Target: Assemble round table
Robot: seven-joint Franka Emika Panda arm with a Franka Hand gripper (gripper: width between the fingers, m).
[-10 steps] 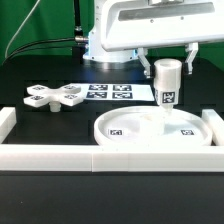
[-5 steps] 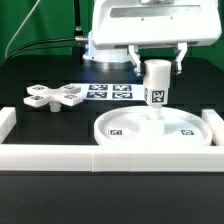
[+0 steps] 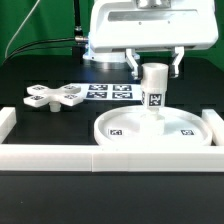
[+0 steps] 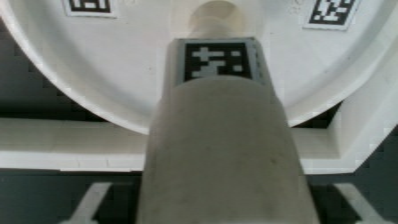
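My gripper (image 3: 155,66) is shut on the short cylinder leg (image 3: 154,92), which hangs upright with a square tag on its side. The leg's lower end is over the middle of the large rimmed disc top (image 3: 112,139), which lies flat near the front rail. Whether the end touches the disc, I cannot tell. In the wrist view the leg (image 4: 217,130) fills the centre and its far tip points at the middle of the disc top (image 4: 71,70). The gripper (image 4: 217,203) has a finger on each side of the leg. The cross-shaped base (image 3: 52,97) lies apart at the exterior view's left.
The marker board (image 3: 108,93) lies flat behind the disc, between the base and the leg. A white blocky border rail (image 3: 50,158) runs along the front, with ends rising at the far left (image 3: 6,122) and far right (image 3: 215,118). The table is black.
The gripper has carried the leg toward the exterior view's left, from over the disc's right part to over its middle.
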